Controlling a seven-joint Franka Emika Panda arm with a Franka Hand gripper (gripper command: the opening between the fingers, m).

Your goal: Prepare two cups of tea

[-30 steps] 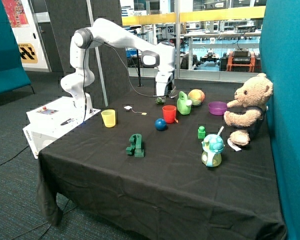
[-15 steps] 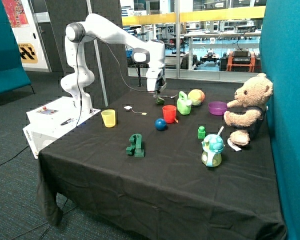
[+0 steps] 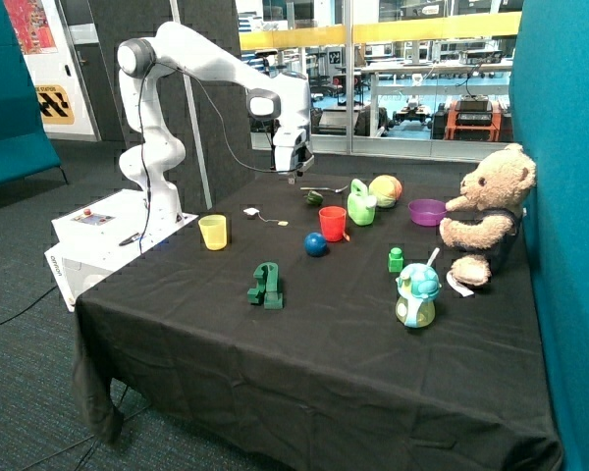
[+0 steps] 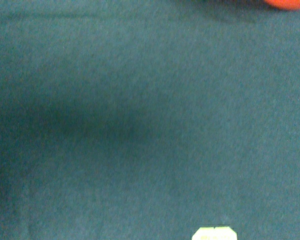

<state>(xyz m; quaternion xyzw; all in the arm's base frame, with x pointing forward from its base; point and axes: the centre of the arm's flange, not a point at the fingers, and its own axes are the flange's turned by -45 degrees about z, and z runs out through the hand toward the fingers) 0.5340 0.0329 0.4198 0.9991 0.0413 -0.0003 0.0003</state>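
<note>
Tea bag [image 3: 251,211] lies on the table [image 3: 304,324] centre-left of frame, between yellow cup [image 3: 214,233] and red cup [image 3: 332,224]. Gripper [image 3: 292,177] has swung left from above the red cup toward the bag; can't tell its opening. Yellow cup likely next.

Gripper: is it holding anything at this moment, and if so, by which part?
No, nothing. The gripper hangs above the black table, near the tea bag, and nothing shows hanging from it.

I see even indoor light; my wrist view is blurred, with a soft shadow on the tabletop [image 4: 140,75].
</note>
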